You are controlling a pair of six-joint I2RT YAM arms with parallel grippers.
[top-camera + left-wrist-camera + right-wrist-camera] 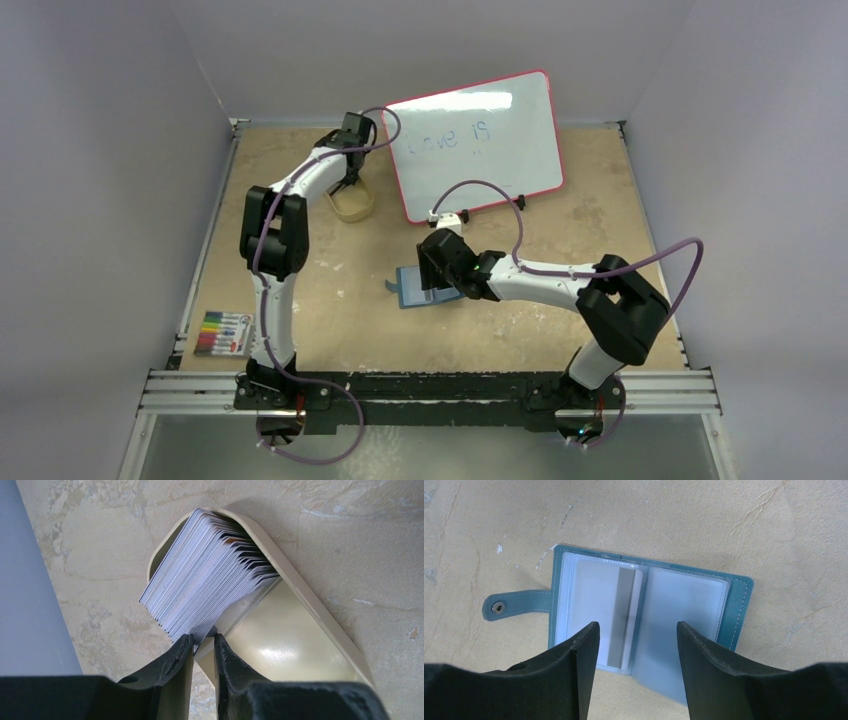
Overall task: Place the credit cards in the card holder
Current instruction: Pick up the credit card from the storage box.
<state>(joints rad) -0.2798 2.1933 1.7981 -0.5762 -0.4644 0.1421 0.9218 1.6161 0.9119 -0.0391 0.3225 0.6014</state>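
Note:
The credit cards [210, 570] stand as a fanned grey-white stack in one end of a tan oval tray [320, 610], which sits at the back left of the table [353, 207]. My left gripper [204, 637] reaches down over that tray [350, 185]. Its jaws are drawn close on the lower corner of the nearest cards, just over the tray wall. The card holder [739, 605], a teal wallet, lies open and flat mid-table [415, 288]. One card with a grey stripe [621, 615] sits in its left sleeve. My right gripper [638, 626] hovers open over the wallet's near edge, holding nothing.
A pink-framed whiteboard [475, 140] stands propped at the back, right of the tray. A pack of coloured markers [222, 333] lies near the left front edge. Grey walls enclose the table on three sides.

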